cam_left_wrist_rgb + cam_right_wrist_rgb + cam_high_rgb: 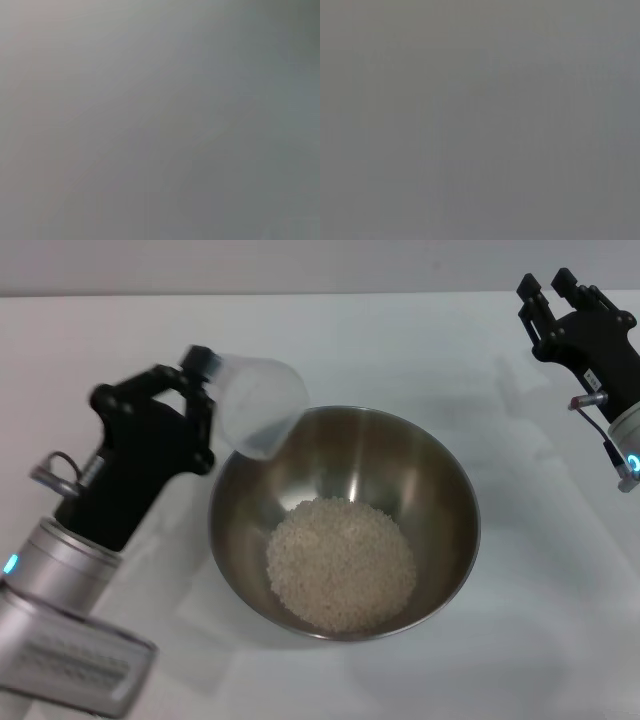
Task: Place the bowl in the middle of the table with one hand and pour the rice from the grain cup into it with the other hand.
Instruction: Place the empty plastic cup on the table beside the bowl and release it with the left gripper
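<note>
With the rice (341, 563) heaped in the bowl (440, 480), we judge the pour nearly finished.
Mid-table (420, 360), our left hand (195, 390) grasps the tipped, seemingly empty grain cup (258, 405) at its rim; our right hand (548, 287), released, hangs well apart.

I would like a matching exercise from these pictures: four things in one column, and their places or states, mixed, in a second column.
1. large shiny steel bowl
2. heap of off-white rice
3. small clear plastic grain cup
4. right gripper

a. tipped over the bowl's rim, held by the left gripper
b. apart, at the table's far right
c. inside the bowl
d. standing mid-table

Pairs: 1-d, 2-c, 3-a, 4-b
</note>
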`<action>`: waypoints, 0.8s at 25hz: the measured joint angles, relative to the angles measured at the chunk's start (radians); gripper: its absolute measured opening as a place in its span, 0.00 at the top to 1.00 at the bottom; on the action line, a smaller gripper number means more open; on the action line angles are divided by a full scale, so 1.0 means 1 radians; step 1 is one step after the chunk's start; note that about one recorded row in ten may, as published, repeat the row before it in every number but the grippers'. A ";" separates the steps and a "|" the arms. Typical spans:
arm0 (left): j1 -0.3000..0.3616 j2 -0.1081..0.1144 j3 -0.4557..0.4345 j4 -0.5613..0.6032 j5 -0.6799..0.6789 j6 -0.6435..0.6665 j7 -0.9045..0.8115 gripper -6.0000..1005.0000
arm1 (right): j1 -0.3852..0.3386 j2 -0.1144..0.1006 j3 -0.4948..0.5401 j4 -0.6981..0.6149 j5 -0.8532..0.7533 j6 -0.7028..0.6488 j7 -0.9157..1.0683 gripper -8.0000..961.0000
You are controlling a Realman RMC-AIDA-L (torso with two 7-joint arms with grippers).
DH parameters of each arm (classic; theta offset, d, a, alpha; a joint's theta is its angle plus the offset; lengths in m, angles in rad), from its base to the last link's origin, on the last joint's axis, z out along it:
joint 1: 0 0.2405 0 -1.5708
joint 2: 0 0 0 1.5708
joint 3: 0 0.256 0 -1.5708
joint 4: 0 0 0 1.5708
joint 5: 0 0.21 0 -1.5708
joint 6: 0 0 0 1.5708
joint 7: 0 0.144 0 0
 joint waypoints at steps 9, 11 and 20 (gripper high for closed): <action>-0.005 0.001 -0.060 -0.002 -0.172 -0.164 -0.374 0.97 | -0.008 0.002 0.001 -0.001 0.002 0.000 0.036 0.55; -0.013 0.000 -0.064 0.000 -0.251 -0.246 -0.468 0.98 | -0.009 0.003 0.001 -0.001 0.002 0.000 0.038 0.55; -0.015 0.000 -0.066 0.000 -0.313 -0.390 -0.640 0.97 | -0.017 0.005 0.001 -0.003 0.002 -0.006 0.038 0.55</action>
